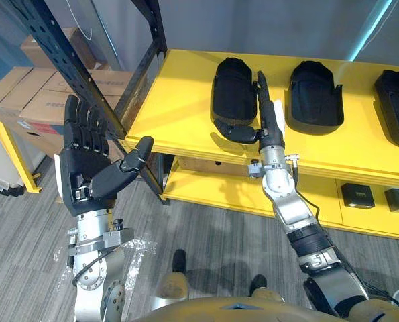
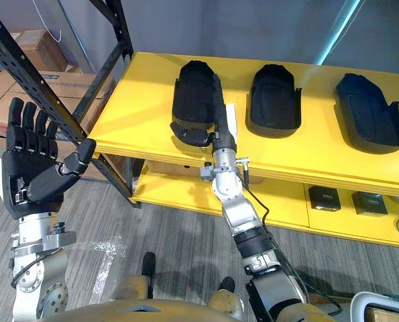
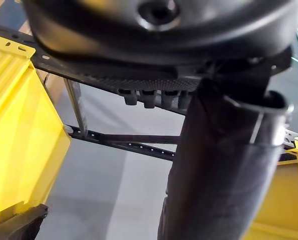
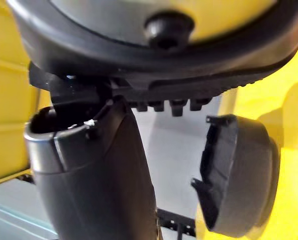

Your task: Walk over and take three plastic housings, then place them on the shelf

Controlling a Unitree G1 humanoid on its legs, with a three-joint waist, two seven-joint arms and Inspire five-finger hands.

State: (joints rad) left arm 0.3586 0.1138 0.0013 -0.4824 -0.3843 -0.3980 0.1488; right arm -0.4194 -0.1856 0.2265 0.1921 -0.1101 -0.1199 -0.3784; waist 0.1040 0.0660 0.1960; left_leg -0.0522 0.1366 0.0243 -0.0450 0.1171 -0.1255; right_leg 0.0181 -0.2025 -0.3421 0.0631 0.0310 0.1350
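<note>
3 black housings (image 2: 274,100) lie hollow-up in a row on the yellow shelf (image 2: 142,111).

Yellow shelf (image 2: 139,114), three black plastic housings (image 2: 274,99) in a row

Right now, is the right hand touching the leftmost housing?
Cannot tell. In the eye views the right hand lies along the leftmost housing, thumb at its near end; neither contact nor gap shows plainly.

Overhead lighting falls bright and even on the yellow shelf (image 1: 179,100). A cyan light strip (image 1: 375,27) glows at the upper right. The plastic housings (image 1: 233,87) and the right hand (image 1: 271,126) cast short, soft shadows. The floor (image 1: 206,221) under the shelf is dimmer.
</note>
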